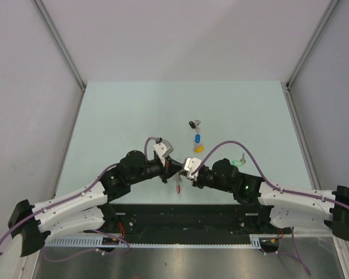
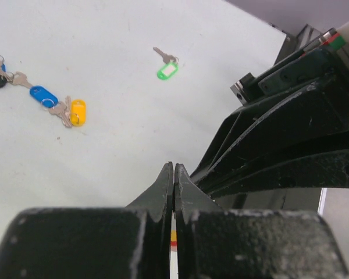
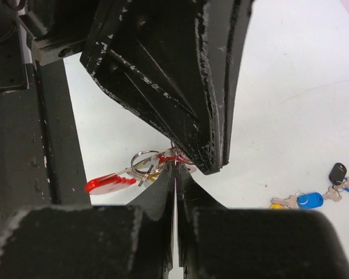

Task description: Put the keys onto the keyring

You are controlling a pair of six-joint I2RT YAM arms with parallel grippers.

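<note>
The keyring point(image 3: 144, 161), a bunch of silvery loops with a red piece point(image 3: 107, 184), sits where both grippers meet near the table's front edge point(image 1: 178, 183). My right gripper point(image 3: 175, 165) is shut with its tips pinching the loops. My left gripper point(image 2: 173, 168) is shut too, with nothing to be seen between its dark fingers point(image 3: 192, 87). Loose keys lie farther out on the table: black tag point(image 1: 193, 124), blue tag point(image 1: 197, 138), yellow tag point(image 1: 199, 149) and, apart to the right, green tag point(image 1: 238, 161). The left wrist view shows blue point(image 2: 43, 95), yellow point(image 2: 78, 111) and green point(image 2: 167, 71).
The pale green table point(image 1: 134, 110) is bounded by grey walls on three sides. A black rail point(image 1: 180, 215) runs along the near edge just in front of the grippers. Purple cables point(image 1: 244, 152) loop over both arms.
</note>
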